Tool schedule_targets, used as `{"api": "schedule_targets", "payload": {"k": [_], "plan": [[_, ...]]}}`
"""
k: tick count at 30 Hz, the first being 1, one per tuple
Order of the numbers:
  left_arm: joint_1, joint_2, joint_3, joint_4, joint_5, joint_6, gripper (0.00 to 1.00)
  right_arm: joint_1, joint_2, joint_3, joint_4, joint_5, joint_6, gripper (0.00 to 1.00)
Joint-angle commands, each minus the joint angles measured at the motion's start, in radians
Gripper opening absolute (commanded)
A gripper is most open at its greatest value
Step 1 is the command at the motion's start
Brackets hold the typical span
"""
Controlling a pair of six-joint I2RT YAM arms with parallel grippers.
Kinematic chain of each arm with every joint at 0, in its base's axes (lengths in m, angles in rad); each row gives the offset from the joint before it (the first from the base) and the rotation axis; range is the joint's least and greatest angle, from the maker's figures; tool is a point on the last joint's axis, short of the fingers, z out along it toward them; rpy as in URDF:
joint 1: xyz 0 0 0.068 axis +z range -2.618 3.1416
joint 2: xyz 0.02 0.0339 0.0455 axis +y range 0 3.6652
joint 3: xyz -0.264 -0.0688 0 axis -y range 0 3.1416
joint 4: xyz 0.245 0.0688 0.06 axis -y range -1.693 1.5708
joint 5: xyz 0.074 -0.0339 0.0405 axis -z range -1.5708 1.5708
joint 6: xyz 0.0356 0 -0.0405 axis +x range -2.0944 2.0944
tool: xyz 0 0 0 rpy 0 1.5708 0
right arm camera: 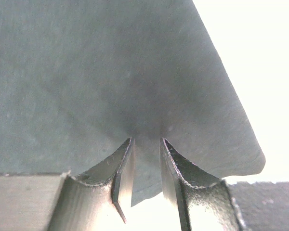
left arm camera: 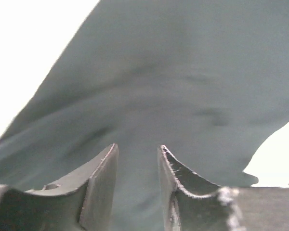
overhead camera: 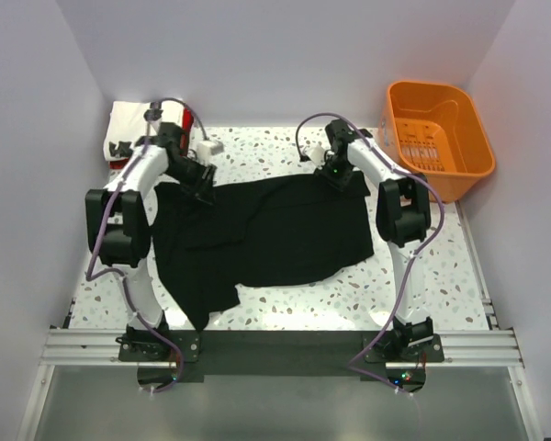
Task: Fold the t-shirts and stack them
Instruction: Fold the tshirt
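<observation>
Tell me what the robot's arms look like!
The left arm and right arm have white tube-like links, chunky black joints and looping purple cables. The left end effector and right end effector each have two dark, curved fingers.

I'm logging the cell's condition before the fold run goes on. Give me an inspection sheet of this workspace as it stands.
Surface: speckled table, brightly lit, largely covered by cloth.
Job's things: black t-shirt spread rumpled mid-table; white printed t-shirt in the far left corner, red t-shirt showing under it.
Clutter: orange basket in the far right corner.
Tools: left tool and right tool each part open above the black t-shirt.
Cables: purple cable loops along each arm.
Surroundings: plain pale walls on three sides; metal rail at the near edge.
</observation>
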State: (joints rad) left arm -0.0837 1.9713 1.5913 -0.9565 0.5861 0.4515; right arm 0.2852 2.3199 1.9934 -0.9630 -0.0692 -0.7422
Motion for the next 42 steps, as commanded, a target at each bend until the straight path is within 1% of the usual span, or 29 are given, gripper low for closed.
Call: {"api": "schedule_targets", "payload": {"k": [1, 3, 4, 6, 8, 13, 16, 21, 24, 28, 32, 33, 35, 36, 37, 42], "plan": [[0.123, -0.028, 0.067, 0.091, -0.112, -0.03, 0.42, 0.015, 0.032, 0.067, 0.033, 0.006, 0.021, 0.31], [0.169, 0.006, 0.078, 0.113, -0.152, -0.031, 0.41, 0.02, 0.044, 0.067, 0.041, 0.014, 0.024, 0.31], [0.189, 0.014, 0.084, 0.123, -0.163, -0.057, 0.42, 0.025, 0.045, 0.061, 0.049, 0.019, 0.026, 0.31], [0.24, 0.027, 0.091, 0.151, -0.184, -0.103, 0.44, 0.026, 0.047, 0.047, 0.059, 0.034, 0.027, 0.31], [0.283, 0.038, 0.096, 0.168, -0.175, -0.128, 0.46, 0.026, 0.047, 0.035, 0.066, 0.043, 0.03, 0.3], [0.315, 0.073, 0.093, 0.176, -0.172, -0.18, 0.54, 0.029, 0.049, -0.005, 0.101, 0.092, 0.03, 0.29], [0.32, 0.098, 0.085, 0.191, -0.169, -0.201, 0.56, 0.031, 0.061, -0.007, 0.112, 0.12, 0.03, 0.29], [0.318, 0.133, 0.081, 0.249, -0.096, -0.267, 0.54, 0.032, 0.075, -0.007, 0.125, 0.152, 0.032, 0.29], [0.32, 0.138, 0.064, 0.282, -0.043, -0.303, 0.5, 0.029, 0.079, -0.002, 0.13, 0.166, 0.03, 0.29], [0.32, 0.132, 0.036, 0.32, -0.016, -0.326, 0.42, 0.031, 0.087, 0.013, 0.122, 0.167, 0.03, 0.29], [0.321, 0.133, 0.036, 0.337, -0.011, -0.335, 0.26, 0.032, 0.093, 0.024, 0.119, 0.174, 0.03, 0.29], [0.325, 0.13, 0.033, 0.343, -0.009, -0.346, 0.18, 0.032, 0.095, 0.027, 0.118, 0.174, 0.03, 0.29], [0.335, 0.124, 0.033, 0.354, -0.011, -0.353, 0.09, 0.032, 0.096, 0.03, 0.118, 0.18, 0.027, 0.29], [0.343, 0.121, 0.032, 0.357, -0.015, -0.359, 0.02, 0.032, 0.098, 0.031, 0.118, 0.189, 0.027, 0.29], [0.361, 0.118, 0.03, 0.364, -0.028, -0.364, 0.0, 0.032, 0.099, 0.031, 0.119, 0.196, 0.026, 0.29], [0.415, 0.118, 0.033, 0.383, -0.11, -0.37, 0.0, 0.035, 0.108, 0.031, 0.125, 0.224, 0.024, 0.29]]}}
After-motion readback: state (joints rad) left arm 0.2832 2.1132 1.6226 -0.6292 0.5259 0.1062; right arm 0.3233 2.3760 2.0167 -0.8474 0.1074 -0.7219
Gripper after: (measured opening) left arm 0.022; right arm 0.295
